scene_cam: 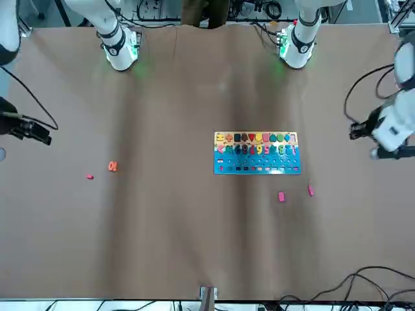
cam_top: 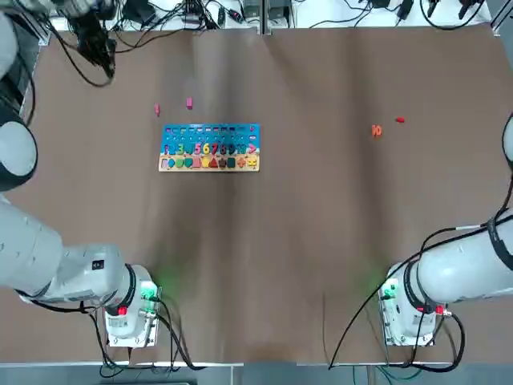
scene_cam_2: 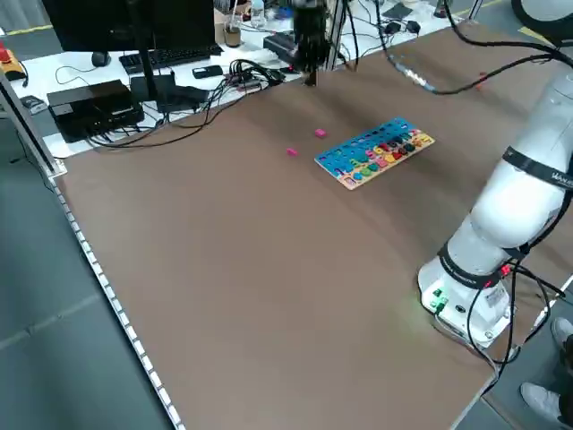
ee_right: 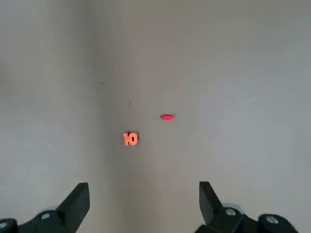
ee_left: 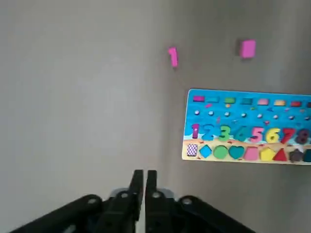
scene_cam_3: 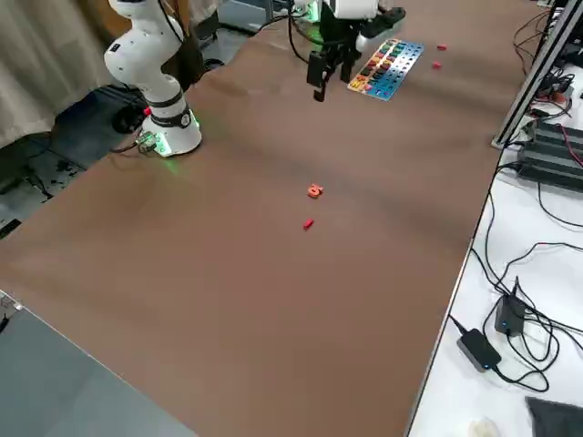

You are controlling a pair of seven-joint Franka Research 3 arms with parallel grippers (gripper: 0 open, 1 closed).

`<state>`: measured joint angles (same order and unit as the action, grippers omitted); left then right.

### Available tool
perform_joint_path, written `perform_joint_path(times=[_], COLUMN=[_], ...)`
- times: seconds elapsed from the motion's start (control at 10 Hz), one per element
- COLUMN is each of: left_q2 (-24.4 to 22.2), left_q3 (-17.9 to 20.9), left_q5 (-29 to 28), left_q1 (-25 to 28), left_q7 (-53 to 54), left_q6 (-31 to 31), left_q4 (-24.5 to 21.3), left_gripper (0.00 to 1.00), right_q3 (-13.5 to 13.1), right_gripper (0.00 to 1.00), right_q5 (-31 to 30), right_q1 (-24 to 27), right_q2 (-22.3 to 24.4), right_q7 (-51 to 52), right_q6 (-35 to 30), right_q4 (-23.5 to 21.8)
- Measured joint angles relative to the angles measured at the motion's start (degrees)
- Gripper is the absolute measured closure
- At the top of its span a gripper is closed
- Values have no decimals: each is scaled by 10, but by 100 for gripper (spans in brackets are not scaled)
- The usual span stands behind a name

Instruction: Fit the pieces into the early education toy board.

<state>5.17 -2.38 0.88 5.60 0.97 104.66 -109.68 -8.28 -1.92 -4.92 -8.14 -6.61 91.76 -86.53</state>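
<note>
On the brown table (scene_cam_3: 228, 273), a small orange piece (scene_cam_3: 314, 190) lies near a tiny red piece (scene_cam_3: 308, 224), well apart from the colourful rectangular puzzle board (scene_cam_3: 384, 66).

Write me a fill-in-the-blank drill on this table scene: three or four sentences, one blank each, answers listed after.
1. The orange piece is shaped like the number ____.
2. The fingers of the left gripper are ____, with nothing between them.
3. The number of pink pieces lying loose beyond the toy board is ____.
4. The red piece lies on the table in front of the ____ gripper, whose fingers are open.

Missing words: ten; shut; two; right
</note>
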Motion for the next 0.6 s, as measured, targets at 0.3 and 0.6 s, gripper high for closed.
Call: perform_joint_path(times=[0.3, 0.6], left_q2=[35, 93], left_q3=[-1, -3], left_q5=[-1, -1], left_q1=[-1, -13], left_q7=[0, -1], left_q6=[151, 250], left_q4=[-115, -163], left_gripper=[96, 99], right_q3=[-3, 1], right_gripper=[0, 1], right_q5=[-1, -1], right_q1=[2, -11], right_q2=[-25, -86], right_q7=[0, 4], right_q6=[-1, -3], right_q4=[-3, -22])
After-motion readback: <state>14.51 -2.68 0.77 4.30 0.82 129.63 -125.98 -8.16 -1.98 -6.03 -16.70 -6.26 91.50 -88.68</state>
